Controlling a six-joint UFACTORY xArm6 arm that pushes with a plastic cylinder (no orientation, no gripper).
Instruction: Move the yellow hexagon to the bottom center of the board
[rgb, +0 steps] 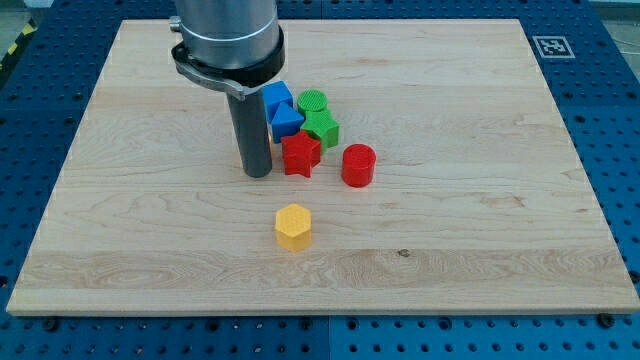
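While my tip (258, 172) rests on the board (480, 200) just left of the red star (300, 154), touching no block, the yellow hexagon (293, 226) sits apart below it, slightly left of the board's bottom centre.

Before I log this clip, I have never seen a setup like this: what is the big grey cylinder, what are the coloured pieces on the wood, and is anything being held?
The grey cylinder is a robot arm; it ends in a dark rod, and my tip slides on the wooden board to push blocks. Nothing is held: there is no gripper. One camera looks at the board from above its bottom edge. The yellow hexagon sits alone, below and slightly right of my tip, apart from it. Right of the rod is a cluster: a red star, two blue blocks, two green blocks, and a red cylinder slightly apart.
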